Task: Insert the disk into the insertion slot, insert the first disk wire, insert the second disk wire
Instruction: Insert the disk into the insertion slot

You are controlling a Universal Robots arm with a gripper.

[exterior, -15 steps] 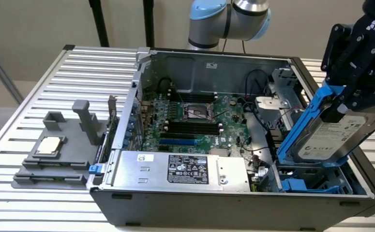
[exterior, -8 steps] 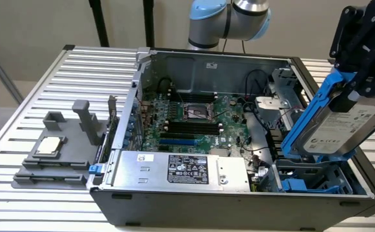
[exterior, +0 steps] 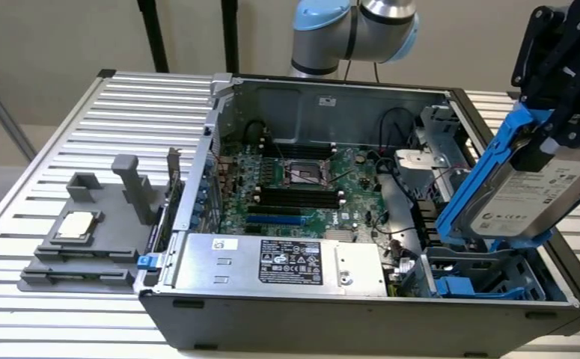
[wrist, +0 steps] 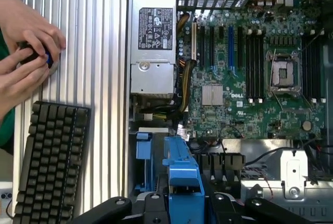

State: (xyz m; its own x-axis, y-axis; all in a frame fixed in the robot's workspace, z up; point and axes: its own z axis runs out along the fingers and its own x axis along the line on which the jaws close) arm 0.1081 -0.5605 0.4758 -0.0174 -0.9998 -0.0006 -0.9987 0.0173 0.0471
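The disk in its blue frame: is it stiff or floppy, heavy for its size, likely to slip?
Probably stiff: the disk is a metal slab, flat though held tilted by the claw. Likely heavy for its size. Its smooth blue frame might slip in a loose grip.
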